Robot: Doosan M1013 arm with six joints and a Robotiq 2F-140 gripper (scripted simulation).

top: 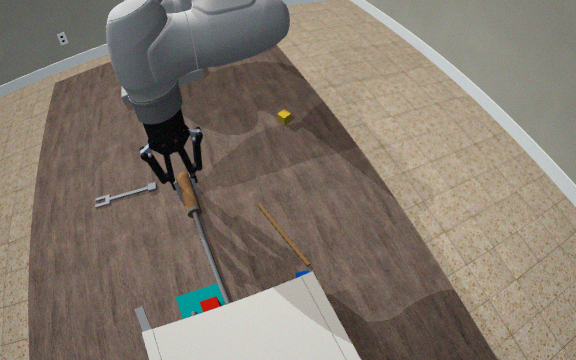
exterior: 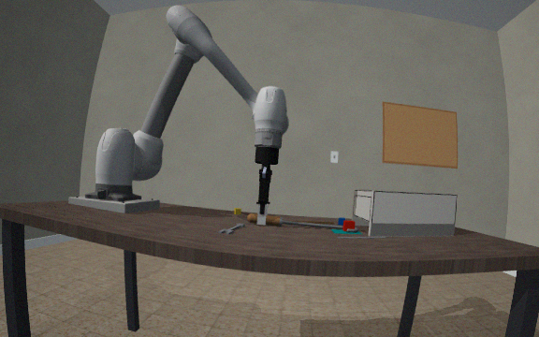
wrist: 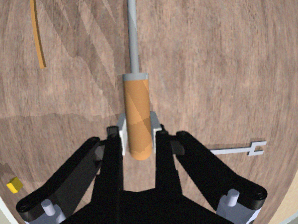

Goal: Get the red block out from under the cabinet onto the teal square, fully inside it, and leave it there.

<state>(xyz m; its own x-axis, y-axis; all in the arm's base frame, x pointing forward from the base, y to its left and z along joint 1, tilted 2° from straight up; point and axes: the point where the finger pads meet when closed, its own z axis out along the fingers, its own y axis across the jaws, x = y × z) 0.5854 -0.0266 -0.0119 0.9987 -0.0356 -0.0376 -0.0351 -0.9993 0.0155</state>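
Note:
The red block (top: 210, 303) (exterior: 349, 225) sits on the teal square (top: 189, 302) (exterior: 342, 231), right at the front edge of the white cabinet (top: 248, 330) (exterior: 410, 212). My gripper (top: 183, 179) (exterior: 262, 217) (wrist: 138, 121) is low over the table and shut on the wooden handle (top: 188, 194) (exterior: 271, 220) (wrist: 137, 106) of a long tool. The tool's grey rod (top: 210, 255) (wrist: 132, 23) runs from the handle to the teal square beside the block. Its far end is hidden by the cabinet.
A grey wrench (top: 125, 194) (exterior: 232, 228) (wrist: 236, 149) lies left of the gripper. A thin wooden stick (top: 283, 233) (wrist: 37, 23) and a blue block (top: 302, 273) (exterior: 342, 221) lie right of the rod. A yellow cube (top: 284, 116) (exterior: 237, 211) sits farther back.

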